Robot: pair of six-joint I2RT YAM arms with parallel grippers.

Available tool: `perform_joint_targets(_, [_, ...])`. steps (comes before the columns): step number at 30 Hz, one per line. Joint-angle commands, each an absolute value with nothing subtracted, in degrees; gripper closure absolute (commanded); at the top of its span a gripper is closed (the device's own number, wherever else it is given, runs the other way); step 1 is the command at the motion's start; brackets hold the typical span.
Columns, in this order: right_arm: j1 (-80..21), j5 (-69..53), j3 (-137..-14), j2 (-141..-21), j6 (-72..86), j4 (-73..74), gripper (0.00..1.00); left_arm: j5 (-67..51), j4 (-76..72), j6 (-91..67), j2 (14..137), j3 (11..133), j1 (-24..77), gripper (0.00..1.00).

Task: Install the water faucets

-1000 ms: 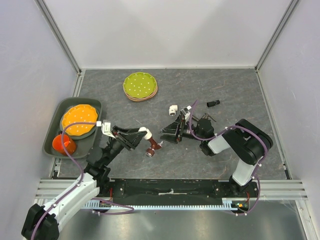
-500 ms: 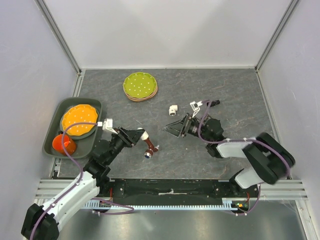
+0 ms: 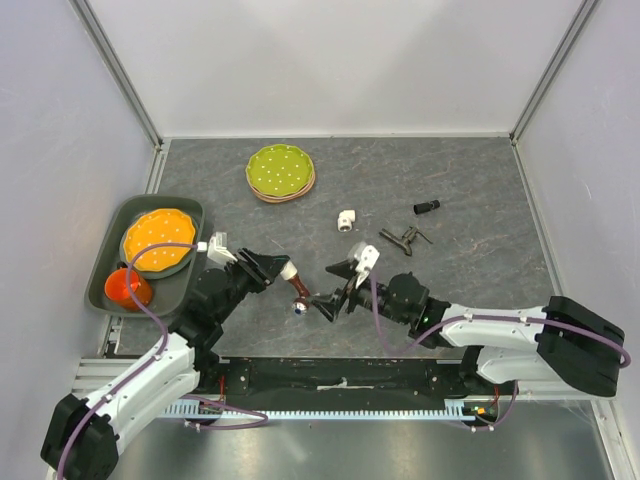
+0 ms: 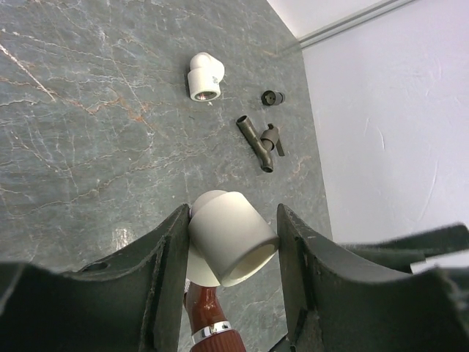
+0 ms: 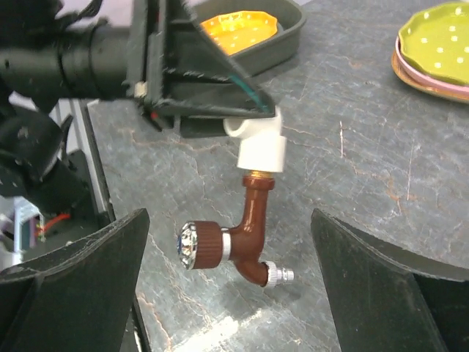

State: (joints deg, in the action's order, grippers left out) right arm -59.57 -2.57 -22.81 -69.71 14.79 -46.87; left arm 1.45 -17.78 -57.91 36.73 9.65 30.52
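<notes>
My left gripper is shut on a white elbow fitting, held above the table. The reddish-brown water faucet hangs from that fitting, its chrome-tipped handle pointing sideways. My right gripper is wide open just right of this faucet, and in the right wrist view the faucet sits between its fingers without touching them. The dark grey water faucet lies on the table further back and to the right. A loose white elbow fitting lies left of it.
A short black cylinder lies behind the dark grey faucet. A stack of plates with a green one on top sits at the back. At the left a grey tray holds an orange plate and an orange cup.
My right arm has stretched out low and swung left toward the near edge, bringing its gripper to the brown faucet with the jaws still wide open. The left gripper shifted slightly.
</notes>
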Motion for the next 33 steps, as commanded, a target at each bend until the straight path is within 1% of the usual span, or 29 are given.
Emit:
perform_joint_targets(1, [-68.61,9.30,-22.94,-71.79,-2.97,-48.24,0.02,2.64,-19.43,-61.44,36.30,13.18,30.50,0.98])
perform_joint_targets(5, [-74.87,19.82,-24.78,-77.77,-10.27,-50.09,0.02,2.46,-18.99,-61.70,35.86,13.36,30.50,0.98])
perform_joint_targets(7, [-77.50,22.49,-25.92,-81.19,-13.18,-51.32,0.02,2.29,-18.81,-61.79,35.51,13.36,30.50,0.98])
perform_joint_targets(12, [-79.27,26.53,-28.30,-87.00,-15.90,-53.08,0.02,1.67,-18.54,-61.96,34.37,13.27,30.50,0.98])
perform_joint_targets(18, [-81.03,34.26,-30.23,-94.55,-19.51,-60.72,0.02,0.36,-18.46,-62.84,33.66,13.01,30.59,0.98])
perform_joint_targets(23, [-81.30,37.17,-31.82,-98.69,-21.62,-64.07,0.09,0.26,-18.46,-63.37,32.70,12.92,30.50,0.98])
perform_joint_targets(26, [-81.30,38.67,-31.82,-100.28,-21.45,-65.83,0.16,0.26,-18.54,-63.54,31.99,13.01,30.50,0.98])
perform_joint_targets(29, [-81.30,39.02,-31.12,-100.37,-20.92,-67.67,0.24,-1.49,-18.72,-63.46,31.64,13.09,30.59,0.98])
perform_joint_targets(30, [-81.21,39.02,-30.85,-100.20,-20.66,-68.55,0.29,-1.76,-19.16,-63.54,31.64,12.83,30.59,0.98])
perform_joint_targets(32, [-81.30,38.85,-30.59,-99.84,-20.22,-68.90,0.34,-2.37,-19.86,-63.63,31.73,12.66,30.59,0.98])
perform_joint_targets(33, [-81.21,38.67,-30.24,-99.41,-19.78,-69.43,0.41,-2.63,-20.65,-63.72,31.73,12.48,30.50,0.98])
